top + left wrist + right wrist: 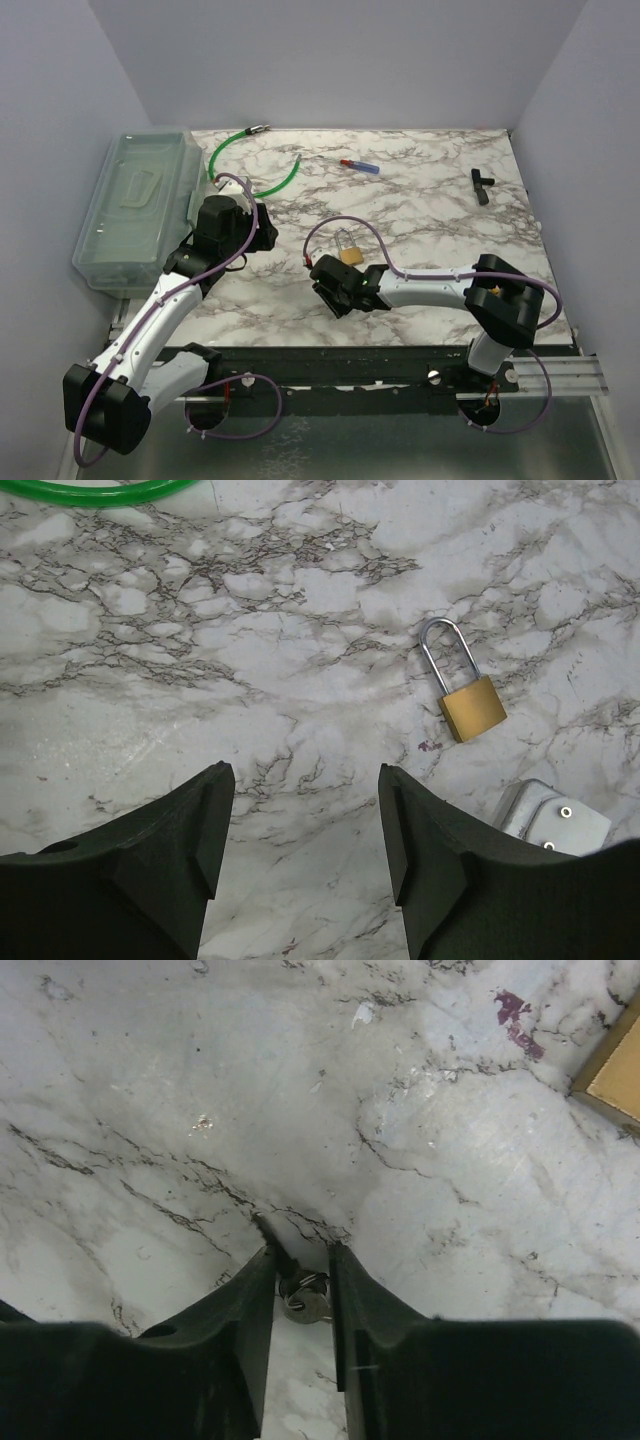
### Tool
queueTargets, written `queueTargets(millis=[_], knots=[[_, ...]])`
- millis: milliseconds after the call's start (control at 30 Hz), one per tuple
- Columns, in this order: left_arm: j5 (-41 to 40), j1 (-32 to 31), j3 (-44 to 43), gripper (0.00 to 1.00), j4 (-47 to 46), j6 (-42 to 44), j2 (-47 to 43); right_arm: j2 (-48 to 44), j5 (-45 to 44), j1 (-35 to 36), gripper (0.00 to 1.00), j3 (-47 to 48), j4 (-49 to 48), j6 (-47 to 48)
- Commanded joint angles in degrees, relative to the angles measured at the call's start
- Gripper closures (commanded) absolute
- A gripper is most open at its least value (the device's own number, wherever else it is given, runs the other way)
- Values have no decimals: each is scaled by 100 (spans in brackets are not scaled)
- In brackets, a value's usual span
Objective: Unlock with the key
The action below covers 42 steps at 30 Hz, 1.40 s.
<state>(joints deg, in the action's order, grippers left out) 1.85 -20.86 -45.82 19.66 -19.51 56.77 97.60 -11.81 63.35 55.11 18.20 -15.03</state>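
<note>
Key (305,1297) lies between the right gripper's (300,1255) jaws; the left gripper's (302,775) jaws stand apart

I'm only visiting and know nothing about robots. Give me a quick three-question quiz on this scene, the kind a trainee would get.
1. True or false: the padlock lies flat on the marble table, apart from both arms' fingers.
2. Pick one: what sits between the right fingers? A) the padlock B) the key C) nothing
3. Fill the gap: the left fingers stand ____, with only bare marble between them.

Key: 1 true; 2 B; 3 open.
</note>
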Motion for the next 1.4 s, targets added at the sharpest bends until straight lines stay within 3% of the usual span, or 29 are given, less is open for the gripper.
queueTargets(millis=[0,167,733,833,933,1133,1367], knots=[[-141,9,43,35,-15,75,-106,200,185,-4,76,-259,139,-56],[-141,5,42,36,-15,77,-110,164,242,-4,99,-355,55,-110],[696,2,108,40,-206,10,-262,-1348,-361,-1,99,-598,-192,-442],[729,3,113,41,-226,0,-264,-1189,-281,-7,74,-337,262,-461],[721,3,117,41,-226,0,-271,-968,-230,-2,62,-91,780,-632],[694,3,126,41,-223,8,-299,-886,36,6,54,61,1663,-1592],[711,5,117,41,-225,8,-325,-846,72,20,53,-109,1572,-1855]])
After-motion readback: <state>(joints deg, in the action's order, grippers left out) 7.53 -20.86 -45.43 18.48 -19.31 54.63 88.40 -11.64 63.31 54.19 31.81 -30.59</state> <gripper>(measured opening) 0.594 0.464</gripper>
